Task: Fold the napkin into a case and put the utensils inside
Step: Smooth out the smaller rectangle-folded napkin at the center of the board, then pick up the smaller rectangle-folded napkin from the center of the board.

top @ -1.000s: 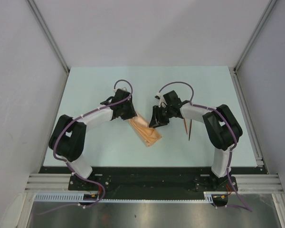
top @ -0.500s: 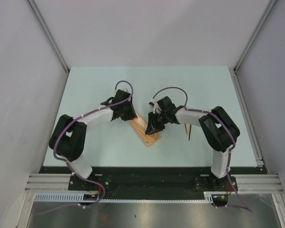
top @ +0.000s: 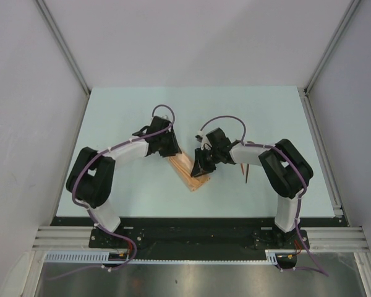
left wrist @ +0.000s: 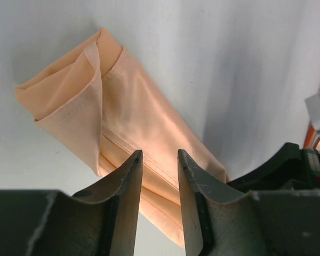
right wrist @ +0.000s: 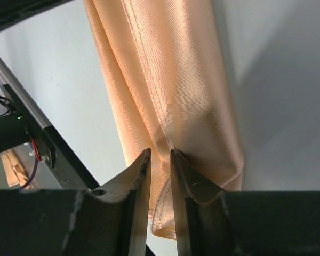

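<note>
On the middle of the pale table [top: 235,111], a little toward its near edge, the peach-orange case [top: 190,175] lies flat as a long, narrow folded strip, set on a slant between the two arms. In the left wrist view the case [left wrist: 138,122] shows a stitched hem running along its length, and at its far end a loose flap of the cloth stands up from the fold. The left gripper [top: 171,154] is over the strip's far end; its jaws [left wrist: 159,165] stand a narrow way apart, and the cloth shows flat through the gap. The right gripper [top: 201,170] is down at the strip's near end. From its own camera the case [right wrist: 186,80] runs lengthwise and the hem ridge leads straight into the slim gap of that gripper [right wrist: 160,160]; I cannot tell whether the tips are clamped on the cloth or merely straddle it. The utensils [top: 245,168], two thin reddish-brown pieces, lie on the table well to the right of the case, beside the right arm.
</note>
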{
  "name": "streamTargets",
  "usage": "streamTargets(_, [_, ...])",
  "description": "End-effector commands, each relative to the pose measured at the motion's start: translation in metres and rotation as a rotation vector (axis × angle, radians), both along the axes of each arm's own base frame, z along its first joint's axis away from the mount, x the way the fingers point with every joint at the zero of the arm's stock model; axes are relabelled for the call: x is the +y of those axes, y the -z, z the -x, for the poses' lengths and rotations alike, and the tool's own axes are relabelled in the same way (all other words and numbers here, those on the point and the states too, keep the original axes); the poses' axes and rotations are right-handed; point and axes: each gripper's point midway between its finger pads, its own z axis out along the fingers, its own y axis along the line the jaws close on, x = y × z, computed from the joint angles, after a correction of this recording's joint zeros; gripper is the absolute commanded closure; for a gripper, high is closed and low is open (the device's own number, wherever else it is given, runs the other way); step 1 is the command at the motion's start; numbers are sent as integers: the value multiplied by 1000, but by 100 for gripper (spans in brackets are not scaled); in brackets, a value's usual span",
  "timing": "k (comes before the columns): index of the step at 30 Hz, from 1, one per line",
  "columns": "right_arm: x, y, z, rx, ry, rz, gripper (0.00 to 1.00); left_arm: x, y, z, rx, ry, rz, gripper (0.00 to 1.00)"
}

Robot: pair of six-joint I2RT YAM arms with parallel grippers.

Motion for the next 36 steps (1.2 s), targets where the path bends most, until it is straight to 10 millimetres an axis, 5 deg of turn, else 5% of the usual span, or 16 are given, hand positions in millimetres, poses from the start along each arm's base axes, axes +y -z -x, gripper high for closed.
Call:
streamTargets(1, [0, -20, -7, -78, -10, 25, 74, 6, -48, -7, -125, -18, 73, 61])
streamTargets(6, [12, -48, -23, -161, -27, 24, 72, 28, -66, -2, -154, -67, 87, 59])
streamTargets(11, [21, -69, -45, -281, -25, 80, 66, 78, -90, 6, -225, -234, 71, 55])
streamTargets(14, [31, -74, -54, -338, -40, 100, 54, 109, -99, 14, -249, -334, 31, 55])
streamTargets(18, [42, -68, -60, -421, -85, 212, 27, 132, -111, 26, -285, -361, 20, 54])
streamTargets(24, [43, -41, -54, -482, -160, 471, 16, 136, -122, 42, -319, -327, 33, 54])
streamTargets(36, [37, -10, -28, -518, -266, 671, 16, 121, -111, 50, -293, -251, 92, 53])
